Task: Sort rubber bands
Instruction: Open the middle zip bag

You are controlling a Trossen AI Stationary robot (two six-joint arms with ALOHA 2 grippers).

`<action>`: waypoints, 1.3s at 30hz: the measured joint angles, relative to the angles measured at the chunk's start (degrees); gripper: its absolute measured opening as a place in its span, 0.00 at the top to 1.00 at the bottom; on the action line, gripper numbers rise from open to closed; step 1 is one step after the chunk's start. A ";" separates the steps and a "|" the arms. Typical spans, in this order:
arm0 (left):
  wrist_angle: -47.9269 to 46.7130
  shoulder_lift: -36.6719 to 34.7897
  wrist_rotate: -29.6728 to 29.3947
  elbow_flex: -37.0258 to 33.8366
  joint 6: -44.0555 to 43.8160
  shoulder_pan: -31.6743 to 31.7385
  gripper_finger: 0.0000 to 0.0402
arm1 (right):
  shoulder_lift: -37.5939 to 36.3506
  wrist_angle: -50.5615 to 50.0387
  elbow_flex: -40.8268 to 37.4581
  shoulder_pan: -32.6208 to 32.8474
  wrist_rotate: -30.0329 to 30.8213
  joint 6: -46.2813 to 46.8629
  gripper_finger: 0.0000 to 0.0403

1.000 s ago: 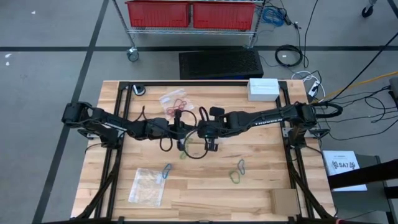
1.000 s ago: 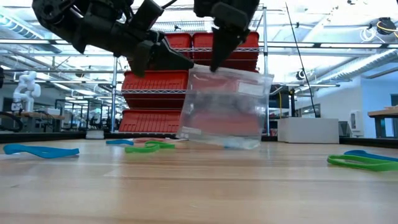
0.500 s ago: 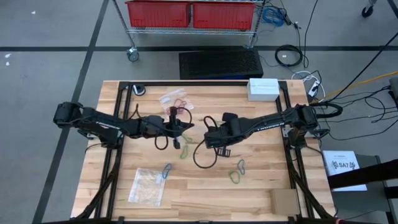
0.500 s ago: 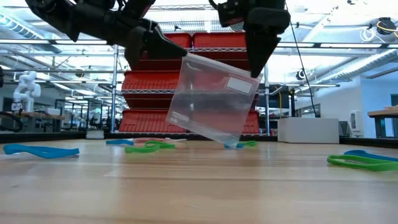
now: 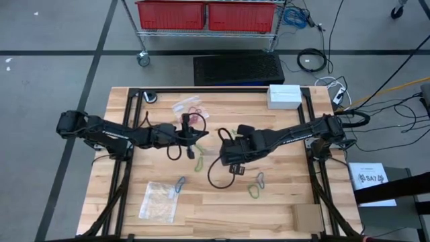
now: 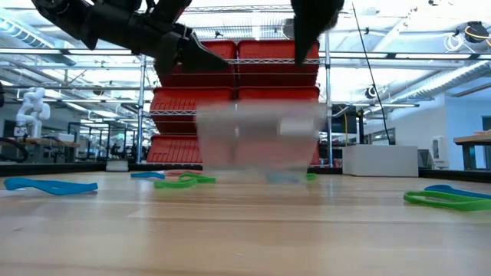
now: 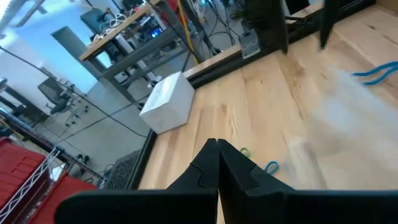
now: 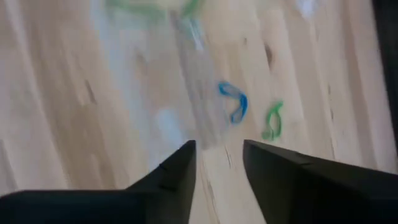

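Two claws here: my right claw [image 8: 217,149] is spread apart with nothing between the fingers. My left claw [image 7: 217,144] is pinched together; can't tell if it has the clear bag [image 6: 257,146]. The risk is that the bag flops onto the table [image 5: 282,215] and spills, or covers loose rubber bands. A blue band [image 8: 235,102] and a green band [image 8: 272,120] lie just below. The black cable loop [image 5: 216,176] and the second bag [image 5: 159,200] crowd the reach.

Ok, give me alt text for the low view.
A blurred clear plastic bag hangs above the wooden table, with two dark arms above it. Blue and green rubber bands lie around it, red bins behind.
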 joint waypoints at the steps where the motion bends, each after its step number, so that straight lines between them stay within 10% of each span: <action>1: -0.30 0.00 0.03 0.00 -0.01 0.03 1.00 | -0.02 0.42 0.85 0.18 0.53 -0.48 0.67; 21: -8.40 -0.28 3.10 -1.14 -8.65 -0.02 1.00 | 2.16 35.64 -20.67 4.04 -5.13 -6.09 0.60; 39: 7.15 -4.90 13.96 -7.54 -19.28 -5.29 1.00 | 21.07 28.39 -6.13 9.75 5.26 1.25 0.65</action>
